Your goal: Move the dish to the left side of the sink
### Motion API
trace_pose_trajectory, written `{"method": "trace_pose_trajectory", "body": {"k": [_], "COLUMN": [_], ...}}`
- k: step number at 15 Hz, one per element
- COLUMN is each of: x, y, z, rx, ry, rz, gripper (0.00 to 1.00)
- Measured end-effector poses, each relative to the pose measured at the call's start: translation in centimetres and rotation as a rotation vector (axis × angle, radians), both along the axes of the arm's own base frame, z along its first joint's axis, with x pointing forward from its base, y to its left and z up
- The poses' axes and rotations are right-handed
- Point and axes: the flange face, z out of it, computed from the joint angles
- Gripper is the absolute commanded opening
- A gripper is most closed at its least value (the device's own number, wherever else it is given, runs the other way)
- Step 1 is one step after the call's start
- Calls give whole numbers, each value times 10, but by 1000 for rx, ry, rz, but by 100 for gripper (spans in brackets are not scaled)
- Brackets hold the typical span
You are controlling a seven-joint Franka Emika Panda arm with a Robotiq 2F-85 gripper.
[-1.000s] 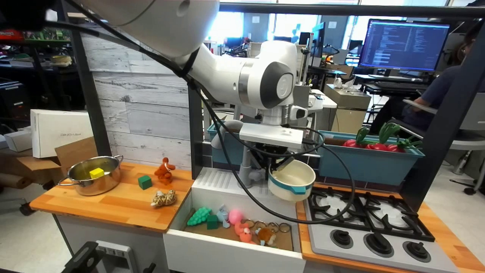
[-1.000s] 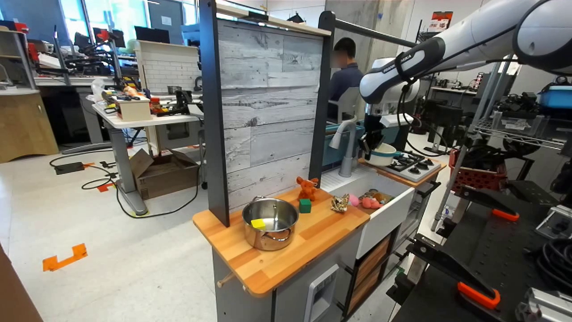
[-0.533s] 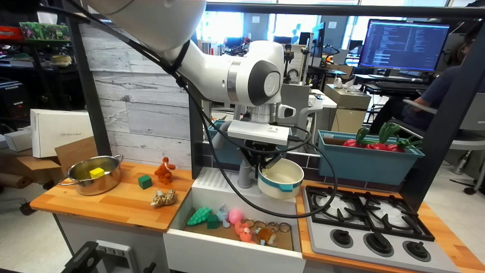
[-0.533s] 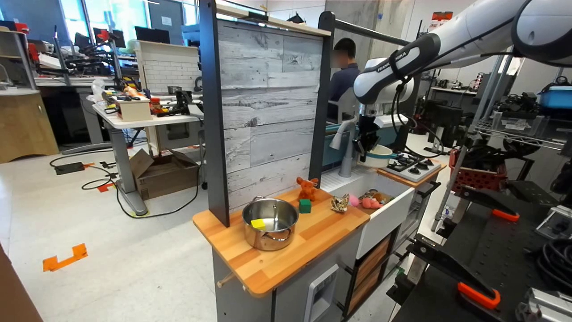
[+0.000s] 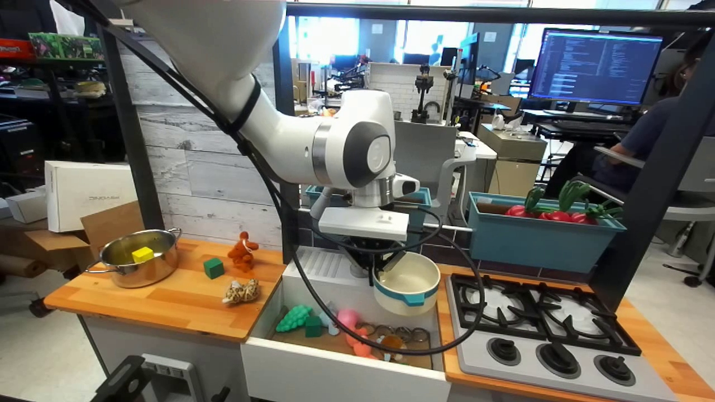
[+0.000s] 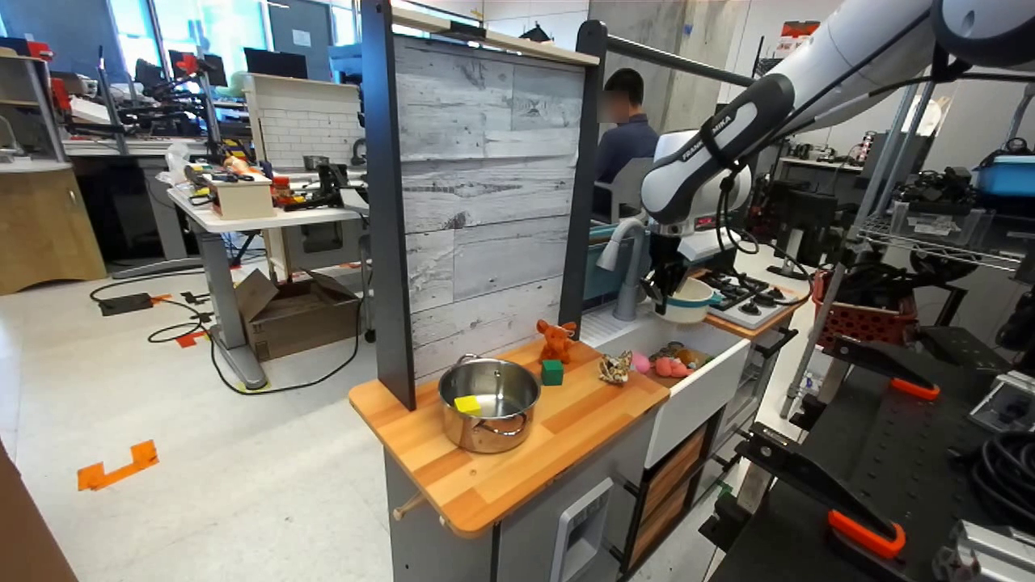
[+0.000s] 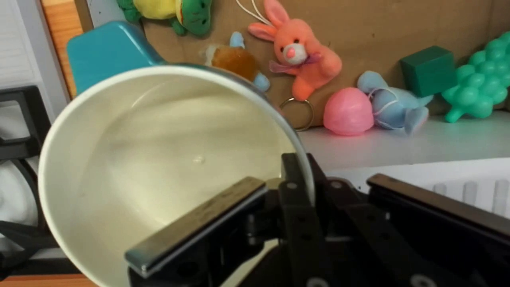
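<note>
Cream-white dish (image 5: 410, 279): in an exterior view we see it in the air over the far right of the sink (image 5: 341, 375), left of the stove (image 5: 544, 324).
Green cluster (image 5: 294, 319): here we also see it on the left of the sink's floor.
Metal pot (image 6: 473, 436): in an exterior view we look into it on the wooden counter (image 6: 598, 412), left of the sink; the counter hides the sink's left floor from us.
Gripper (image 7: 301, 165): in the wrist view we find it clenched on the dish's left rim, one finger (image 7: 291, 171) inside and one outside.
Green-and-yellow toy (image 7: 165, 10): only this view shows it to us plainly, near right in the sink.
</note>
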Motion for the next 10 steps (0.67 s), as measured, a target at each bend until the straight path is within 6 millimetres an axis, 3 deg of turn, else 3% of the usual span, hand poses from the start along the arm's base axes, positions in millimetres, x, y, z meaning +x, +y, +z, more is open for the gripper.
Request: {"method": "trace_pose_trajectory", "body": {"k": [4,10], "x": [-21,-57], "y": [7,14], "z": [-13,3], "rx": [-25,-14], "ry": [-48,-125], "rz": [-10,-30], "gripper": [1,1]}}
